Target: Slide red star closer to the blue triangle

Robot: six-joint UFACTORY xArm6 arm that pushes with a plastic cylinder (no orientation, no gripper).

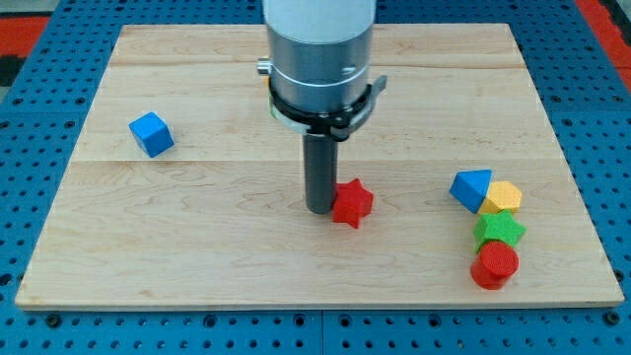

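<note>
The red star (352, 203) lies on the wooden board (217, 247), a little right of the middle. My tip (320, 209) rests on the board, touching the star's left side. The blue triangle (471, 188) lies well to the star's right, near the board's right edge. It touches a yellow block (503, 197).
A blue cube (151, 133) sits at the view's left. Below the yellow block, a green star-like block (499, 231) and a red round block (494, 264) form a column near the board's lower right. The arm's grey body (321, 59) rises above my tip.
</note>
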